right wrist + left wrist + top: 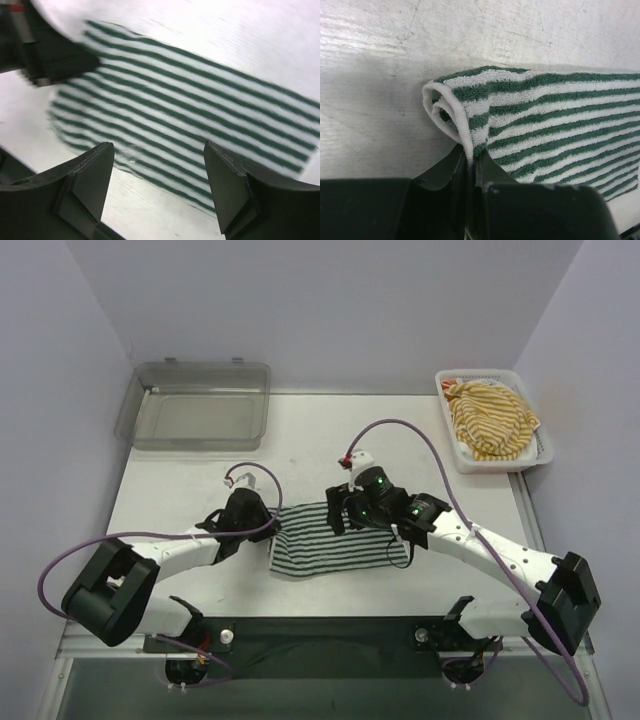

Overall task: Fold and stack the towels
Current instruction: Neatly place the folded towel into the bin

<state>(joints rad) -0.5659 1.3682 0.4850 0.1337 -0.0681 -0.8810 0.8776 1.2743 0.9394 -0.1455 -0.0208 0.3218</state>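
1. Top view. Noted green-striped towel (335, 540) at lower centre of frame, flat on the table (180, 480), long side running left to right. Found left gripper (268, 527) at its left end and right gripper (338, 515) over its upper edge. Logged yellow-striped towel (490, 418) bunched in a white basket (450, 440) at upper right, and a clear grey tray (195, 405) at upper left, both well apart from the striped piece.
2. Left wrist view. Saw left gripper (471, 162) at bottom centre, jaws pressed together on the hem of the green-striped towel (555, 120). Noted cloth curled over on itself at that left end, the rest stretching to the right edge of frame. Scratched white table (395, 75) above and left.
3. Right wrist view, blurred. Saw right gripper (158, 150) at bottom, jaws spread wide, pinching no cloth. Noted green-striped towel (190, 100) across centre, stripes slanting from upper left down to right, near edge showing in the gap.
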